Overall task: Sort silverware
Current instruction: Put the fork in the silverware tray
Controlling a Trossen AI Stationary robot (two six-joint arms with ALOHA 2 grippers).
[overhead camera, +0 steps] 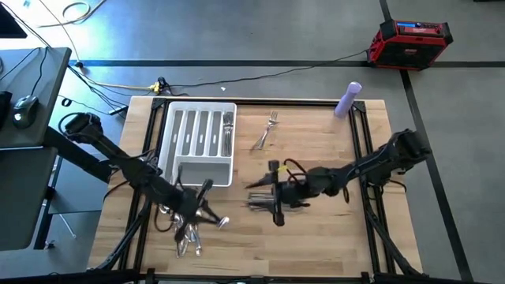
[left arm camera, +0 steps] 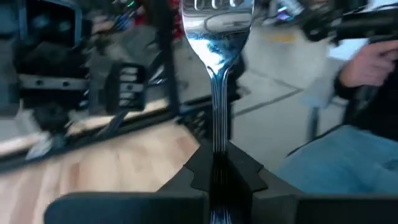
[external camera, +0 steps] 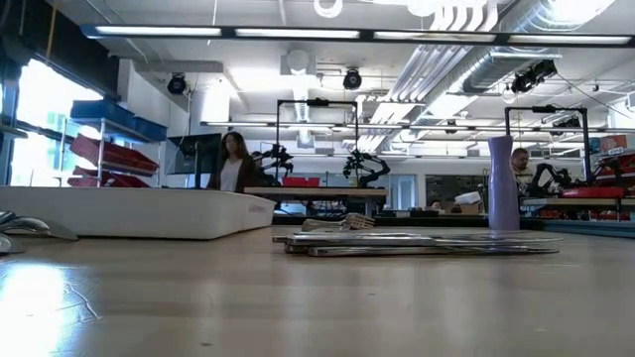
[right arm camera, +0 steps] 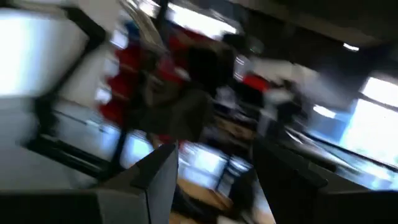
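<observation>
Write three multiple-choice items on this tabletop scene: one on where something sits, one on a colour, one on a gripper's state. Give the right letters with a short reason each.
1. Where is the white tray on the table?
A. In the left half, towards the far edge
B. At the near right corner
C. Off the table, on the floor

2. What colour is the bottle at the far right corner?
A. Green
B. Pale purple
C. Orange

3. What is the left gripper doing?
A. Hanging open and empty
B. Shut on a knife
C. Shut on a fork

Answers:
1 A: the high view shows the tray left of the middle, near the far edge.
2 B: it looks lavender in both the high and low views.
3 C: the left wrist view shows the fork's handle clamped between the fingers, tines pointing away.
</observation>
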